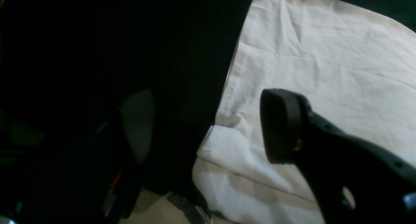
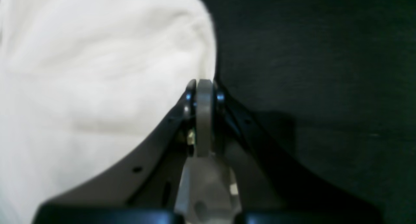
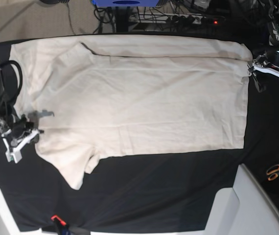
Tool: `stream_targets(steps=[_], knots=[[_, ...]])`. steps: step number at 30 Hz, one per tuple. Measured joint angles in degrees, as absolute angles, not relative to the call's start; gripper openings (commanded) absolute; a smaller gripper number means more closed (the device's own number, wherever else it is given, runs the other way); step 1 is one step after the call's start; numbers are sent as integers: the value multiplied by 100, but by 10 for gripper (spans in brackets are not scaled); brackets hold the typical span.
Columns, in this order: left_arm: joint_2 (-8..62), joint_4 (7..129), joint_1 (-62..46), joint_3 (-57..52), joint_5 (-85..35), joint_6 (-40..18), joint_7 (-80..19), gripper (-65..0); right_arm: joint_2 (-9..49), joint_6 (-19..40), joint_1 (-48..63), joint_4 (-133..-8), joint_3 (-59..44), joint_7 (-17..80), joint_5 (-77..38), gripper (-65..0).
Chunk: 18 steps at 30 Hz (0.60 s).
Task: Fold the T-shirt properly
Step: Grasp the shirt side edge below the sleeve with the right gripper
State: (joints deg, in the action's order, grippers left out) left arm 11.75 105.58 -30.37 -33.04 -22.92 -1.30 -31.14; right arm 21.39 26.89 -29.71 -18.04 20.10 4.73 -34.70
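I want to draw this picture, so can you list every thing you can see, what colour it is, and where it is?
T-shirt: one, cream, spread flat across the table, far edge folded over.
Table: one, black cover, under the shirt.
Scissors: one pair, orange handles, base view's right edge of the table.
Cables: several, dark, on the floor beyond the table.
Left gripper: one, black with white parts, at the shirt's corner on the base view's right; its fingers are apart.
Right gripper: one, black and white, at the shirt's edge on the base view's left, closed.

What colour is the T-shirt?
Plain cream, no print; the T-shirt shows best in the base view.
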Motion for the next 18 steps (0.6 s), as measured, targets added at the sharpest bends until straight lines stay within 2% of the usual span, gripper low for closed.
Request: stream_targets(steps=[5, 9, 18], knots=[[1179, 10558, -3035, -3299, -2274, -130, -3114, -169, 2421, 2676, -2246, -3271, 1719, 1225, -3463, -650], [1190, 10558, -3017, -3295, -2272, -130, -3114, -169, 2443, 2652, -1772, -4211, 757, 1855, -3422, -650], [1177, 10554, -2971, -3291, -2270, -132, -3114, -169, 2322, 2650, -910, -5835, -255, 3256, -3424, -650]])
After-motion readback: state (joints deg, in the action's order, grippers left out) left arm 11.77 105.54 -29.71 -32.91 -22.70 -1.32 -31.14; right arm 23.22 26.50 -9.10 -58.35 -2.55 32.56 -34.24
